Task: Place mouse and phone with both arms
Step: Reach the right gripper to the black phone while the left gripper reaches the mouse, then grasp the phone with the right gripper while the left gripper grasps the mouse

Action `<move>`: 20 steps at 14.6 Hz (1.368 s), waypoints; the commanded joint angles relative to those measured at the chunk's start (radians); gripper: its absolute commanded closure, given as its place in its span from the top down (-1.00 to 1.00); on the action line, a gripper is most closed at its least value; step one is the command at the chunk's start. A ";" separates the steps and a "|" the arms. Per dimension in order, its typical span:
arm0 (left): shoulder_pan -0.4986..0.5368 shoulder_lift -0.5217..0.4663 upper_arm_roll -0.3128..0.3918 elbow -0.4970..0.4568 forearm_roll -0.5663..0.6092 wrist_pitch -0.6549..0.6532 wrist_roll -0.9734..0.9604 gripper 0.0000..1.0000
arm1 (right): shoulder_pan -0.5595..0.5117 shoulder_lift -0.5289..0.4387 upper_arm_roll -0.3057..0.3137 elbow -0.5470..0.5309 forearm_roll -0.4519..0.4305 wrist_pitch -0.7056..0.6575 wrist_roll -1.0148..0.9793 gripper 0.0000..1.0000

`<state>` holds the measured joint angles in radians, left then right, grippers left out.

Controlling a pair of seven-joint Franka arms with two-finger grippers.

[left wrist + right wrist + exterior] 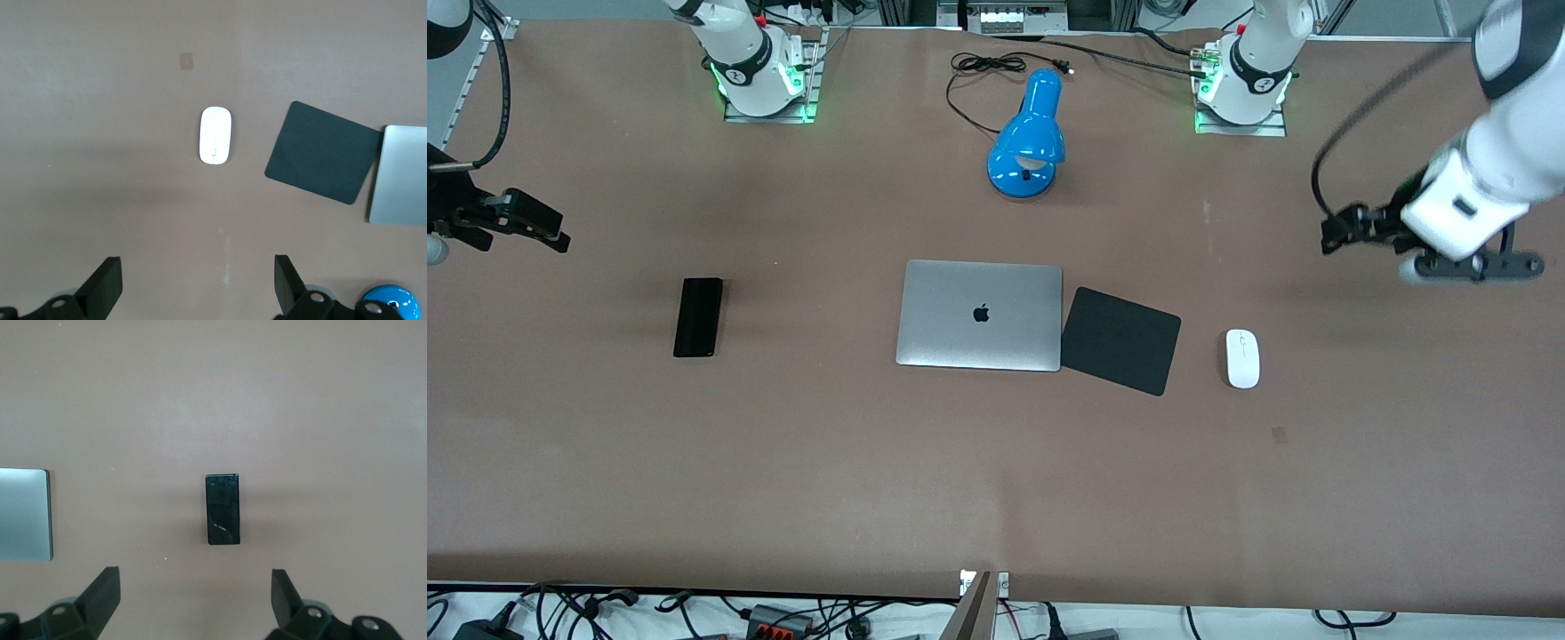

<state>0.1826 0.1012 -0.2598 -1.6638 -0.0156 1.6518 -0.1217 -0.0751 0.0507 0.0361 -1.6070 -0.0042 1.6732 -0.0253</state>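
The white oval mouse [1242, 358] lies on the brown table beside the black mouse pad, toward the left arm's end; it also shows in the left wrist view [215, 135]. The slim black phone [697, 316] lies flat toward the right arm's end and shows in the right wrist view [223, 509]. My left gripper [1347, 228] hangs open over bare table near the mouse, holding nothing [198, 283]. My right gripper [538, 224] hangs open over bare table near the phone, holding nothing [195, 597].
A closed silver laptop [980, 315] lies mid-table, with a square black mouse pad [1121, 340] touching its side. A blue desk lamp [1028, 133] with a black cord stands between the arm bases. The table's edge runs along the bottom of the front view.
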 commanded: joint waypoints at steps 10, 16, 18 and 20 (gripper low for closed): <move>-0.022 0.396 -0.010 -0.054 0.158 0.480 0.030 1.00 | 0.006 0.146 -0.001 -0.275 -0.073 0.319 -0.002 1.00; -0.029 0.498 -0.012 -0.088 0.209 0.557 0.028 1.00 | -0.025 0.331 -0.002 -0.298 -0.073 0.441 -0.001 1.00; -0.029 0.522 -0.012 -0.089 0.209 0.565 0.020 1.00 | -0.025 0.369 -0.001 -0.298 -0.069 0.445 0.001 1.00; -0.026 0.526 -0.012 -0.111 0.209 0.591 0.020 1.00 | -0.026 0.408 -0.001 -0.300 -0.065 0.454 0.010 1.00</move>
<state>0.1500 0.6259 -0.2665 -1.7550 0.1683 2.2132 -0.1049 -0.0915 0.4335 0.0267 -1.9112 -0.0632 2.1152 -0.0245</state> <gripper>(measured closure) 0.000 0.000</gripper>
